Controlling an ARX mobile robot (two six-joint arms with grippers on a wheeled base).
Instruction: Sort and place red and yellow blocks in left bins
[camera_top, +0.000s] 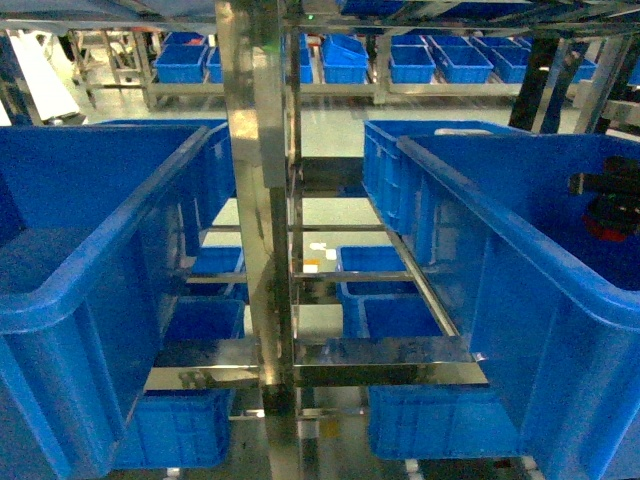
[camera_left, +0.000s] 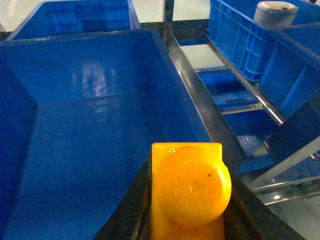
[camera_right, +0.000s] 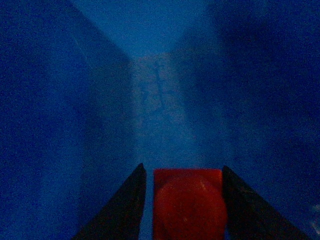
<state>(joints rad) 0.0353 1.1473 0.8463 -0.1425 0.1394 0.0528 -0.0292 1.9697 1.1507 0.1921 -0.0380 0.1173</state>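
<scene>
1. Warehouse floor pale and glossy; rows of blue crates (camera_top: 430, 60) on low racks along the far wall. A polished steel upright (camera_top: 255, 200) with cross rails divides the near scene down the middle.
2. Two large blue bins flank the upright: left bin (camera_top: 95, 250) with a thick rolled rim, right bin (camera_top: 520, 240) with ribbed outer wall. Narrow lane between them, steel rails crossing it, more crates below.
3. Left gripper (camera_left: 187, 200) sits over the left bin's near right corner, dark fingers (camera_left: 132, 210) closed on the yellow block (camera_left: 190, 190). Block glossy, square-edged, one round stud facing the camera with embossed lettering, illegible.
4. Left bin interior (camera_left: 85, 135) smooth, reflective, floor bare; open space ahead and left of the block, wall close on the right.
5. Right gripper (camera_right: 185, 205) is down inside a dim blue bin (camera_right: 60, 125), walls close on both sides. Dark fingers (camera_right: 125, 210) are opening around the red block (camera_right: 187, 205), stud forward.
6. White cylindrical object (camera_left: 275, 12) rests in the ribbed crate (camera_left: 240, 35) across the lane.
</scene>
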